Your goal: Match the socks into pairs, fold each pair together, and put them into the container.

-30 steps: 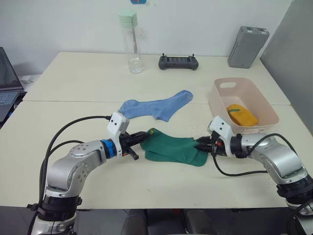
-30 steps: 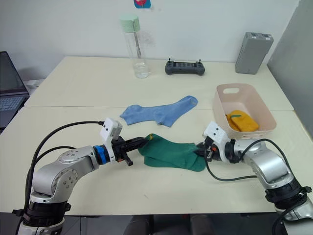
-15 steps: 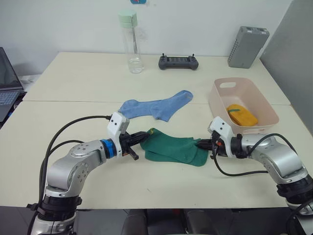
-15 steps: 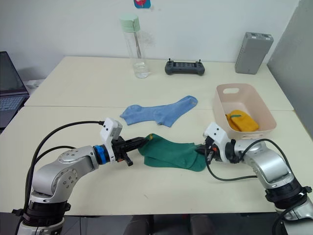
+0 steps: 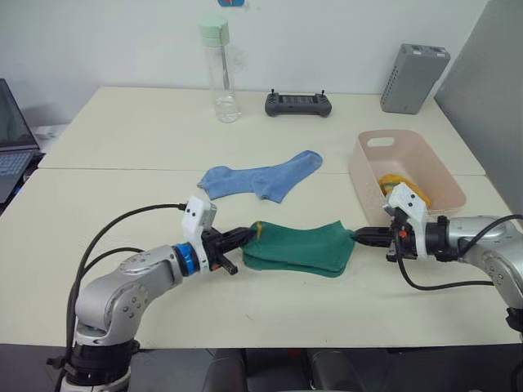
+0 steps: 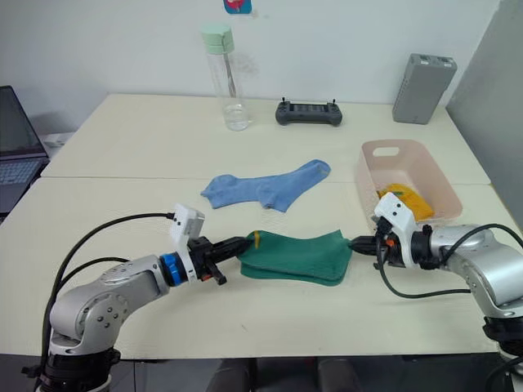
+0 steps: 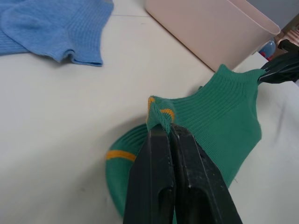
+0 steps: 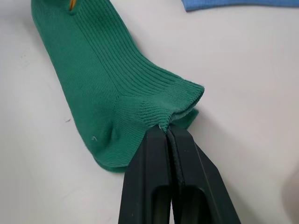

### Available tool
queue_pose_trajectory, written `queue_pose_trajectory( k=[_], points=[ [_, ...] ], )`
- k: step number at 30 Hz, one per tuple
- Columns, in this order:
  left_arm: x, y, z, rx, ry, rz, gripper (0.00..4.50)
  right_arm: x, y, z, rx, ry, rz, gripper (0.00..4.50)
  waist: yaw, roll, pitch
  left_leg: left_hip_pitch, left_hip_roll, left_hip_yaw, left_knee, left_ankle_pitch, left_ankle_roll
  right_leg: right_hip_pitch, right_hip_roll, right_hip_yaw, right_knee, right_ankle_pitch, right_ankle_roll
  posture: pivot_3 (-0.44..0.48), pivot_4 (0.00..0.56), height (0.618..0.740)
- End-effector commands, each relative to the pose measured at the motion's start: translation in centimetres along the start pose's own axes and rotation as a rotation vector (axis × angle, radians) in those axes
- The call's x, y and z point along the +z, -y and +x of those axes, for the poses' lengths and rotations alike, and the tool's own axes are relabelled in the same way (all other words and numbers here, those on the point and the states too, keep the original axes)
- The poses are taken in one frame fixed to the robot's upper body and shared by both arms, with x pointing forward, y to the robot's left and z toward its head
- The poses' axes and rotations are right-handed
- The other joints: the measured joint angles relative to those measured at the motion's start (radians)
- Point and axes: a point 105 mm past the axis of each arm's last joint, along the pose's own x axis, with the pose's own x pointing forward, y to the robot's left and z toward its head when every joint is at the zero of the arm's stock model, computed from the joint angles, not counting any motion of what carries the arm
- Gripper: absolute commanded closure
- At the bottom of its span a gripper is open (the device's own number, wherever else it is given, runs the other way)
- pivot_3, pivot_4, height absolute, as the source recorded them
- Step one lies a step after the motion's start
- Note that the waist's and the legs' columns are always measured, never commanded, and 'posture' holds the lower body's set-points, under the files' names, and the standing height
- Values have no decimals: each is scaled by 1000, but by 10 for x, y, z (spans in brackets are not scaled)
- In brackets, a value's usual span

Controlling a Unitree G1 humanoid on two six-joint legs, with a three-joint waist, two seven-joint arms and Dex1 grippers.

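The pale table is seen bearing everything. The pink container is set at its right side, with yellow socks lying inside. The blue socks are spread flat near the middle, well apart from the container. Just in front of them, the green socks are stretched between the two arms: one end is pinched by the closed left gripper, the other end by the closed right gripper, beside the container's near wall.
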Motion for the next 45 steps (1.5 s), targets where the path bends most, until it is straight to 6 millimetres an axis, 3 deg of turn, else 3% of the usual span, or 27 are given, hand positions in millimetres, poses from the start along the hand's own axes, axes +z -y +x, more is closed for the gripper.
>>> queue_pose_trajectory(
  k=[1,11,24,27,28,30,33,35,37,40,42,45],
  points=[
    [-1,4,0,8,16,26,4500,4,4,1,-19,20,-19,4462,-4,0,0,0,0,0,0,0,0,0,0,0,0,0,0,0,150,740],
    [-15,-3,-4,34,-15,64,4500,-7,6,16,-13,9,-7,4462,-1,0,0,0,0,1,0,0,0,0,0,1,0,0,0,0,150,740],
    [-23,-9,-5,27,-36,57,4500,-13,2,19,0,-2,-11,4462,-1,0,0,0,0,1,0,0,0,0,0,1,0,0,0,0,150,740],
    [-26,-3,-6,-15,-51,69,4500,-9,2,16,-1,23,-12,3833,-1,0,0,0,0,1,0,0,0,0,0,1,0,0,0,0,150,740],
    [-26,-3,-7,-16,-49,73,4063,-9,2,14,-5,27,-16,3461,-1,0,0,0,0,1,0,0,0,-1,0,1,0,0,-1,0,150,740],
    [-20,-13,-12,31,-41,97,3600,-3,6,7,-29,46,-30,2801,-1,0,0,0,0,1,0,0,0,-1,0,1,0,0,-1,0,150,740],
    [-4,-31,-25,92,-18,132,2672,18,8,-3,-49,124,-57,1738,-1,0,0,0,0,1,0,0,0,-1,0,1,0,0,-1,0,150,740],
    [7,-36,-34,86,-10,157,2635,39,-1,-2,-6,230,-60,1047,-5,0,0,0,0,1,0,0,0,-1,0,0,0,0,-1,0,150,740],
    [16,-33,-37,40,-11,182,2635,50,-12,7,37,290,-55,1047,-10,0,0,1,1,1,0,0,0,-1,0,0,0,0,-1,0,150,740],
    [28,-30,-33,-13,-3,264,2635,46,-24,27,61,270,-101,1047,-7,0,0,0,0,1,-1,0,0,-1,0,0,-1,-1,-1,0,150,740],
    [39,-19,-20,-83,24,365,2635,41,-30,47,59,260,-124,1422,1,0,0,0,0,1,-1,0,0,-1,0,0,-1,-1,-1,0,150,740],
    [26,5,-3,-232,-52,521,3556,33,-37,66,59,234,-180,2324,8,0,0,-1,0,1,-1,0,0,-1,0,0,-1,-1,-2,0,150,740]
  ],
)
